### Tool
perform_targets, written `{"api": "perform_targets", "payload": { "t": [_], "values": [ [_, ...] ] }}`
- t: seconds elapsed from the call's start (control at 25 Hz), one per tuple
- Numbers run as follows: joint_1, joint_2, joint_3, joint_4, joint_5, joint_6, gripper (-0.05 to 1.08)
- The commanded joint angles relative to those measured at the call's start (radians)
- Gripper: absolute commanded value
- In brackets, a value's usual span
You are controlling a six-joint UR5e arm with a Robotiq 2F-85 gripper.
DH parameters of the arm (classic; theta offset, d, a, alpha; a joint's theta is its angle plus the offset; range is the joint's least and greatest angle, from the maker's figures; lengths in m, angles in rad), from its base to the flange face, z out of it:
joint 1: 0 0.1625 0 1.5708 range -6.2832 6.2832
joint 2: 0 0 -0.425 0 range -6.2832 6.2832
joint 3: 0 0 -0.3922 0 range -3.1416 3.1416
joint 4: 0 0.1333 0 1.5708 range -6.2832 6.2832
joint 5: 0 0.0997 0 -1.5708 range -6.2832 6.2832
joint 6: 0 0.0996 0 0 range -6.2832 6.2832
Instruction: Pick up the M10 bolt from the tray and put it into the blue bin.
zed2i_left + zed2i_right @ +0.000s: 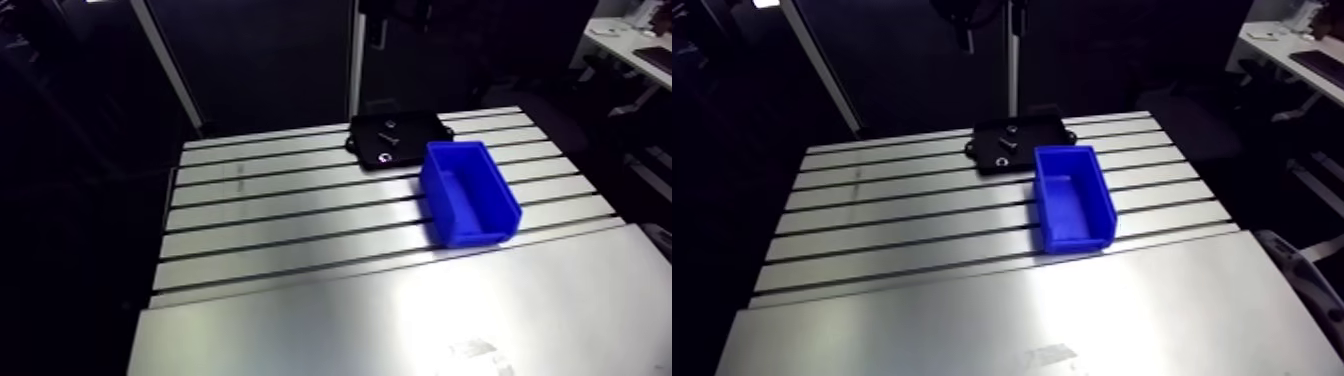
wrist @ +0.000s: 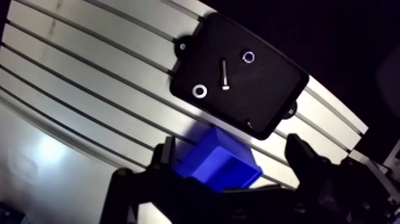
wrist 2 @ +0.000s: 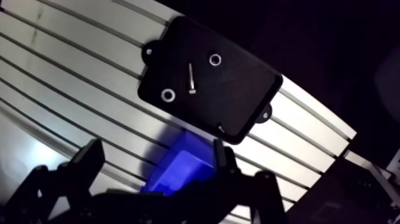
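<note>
Setup: slotted aluminium desk (image 1: 280,230) with two containers on its far right part.

- Black tray (image 2: 262,101): flat, with small mounting ears at its corners. It sits at the far edge of the desk.
- M10 bolt (image 2: 224,74): lies flat on the tray floor near the middle, apart from the tray walls. Nothing is touching it.
- Two small bright ring-shaped parts are also in the tray. One ring (image 2: 199,91) is just beside the bolt and the other ring (image 2: 248,56) is on its opposite side. Neither touches the bolt. I cannot tell whether they are washers or nuts.
- Blue bin (image 1: 478,228): upright, open side up, just near of the tray at its right corner. I cannot tell whether bin and tray touch.

End effector (image 2: 231,145): in the wrist view it hangs above the desk with both dark fingers (image 2: 166,156) spread wide and nothing gripped between them. The blue bin shows below, in the gap between the fingers. The tray and bolt lie ahead of the fingers, well apart from them.
</note>
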Motion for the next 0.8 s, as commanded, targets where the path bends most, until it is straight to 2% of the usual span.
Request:
{"api": "perform_targets", "payload": {
  "t": [0.04, 0.56, 0.8],
  "values": [
    [0.000, 0.030, 0.033, -0.059, -0.003, -0.031, 0.01],
    [0.002, 0.052, 0.125, -0.168, -0.005, -0.060, 0.01],
    [0.002, 0.087, 0.128, -0.196, -0.005, -0.060, 0.01]
  ]
}}
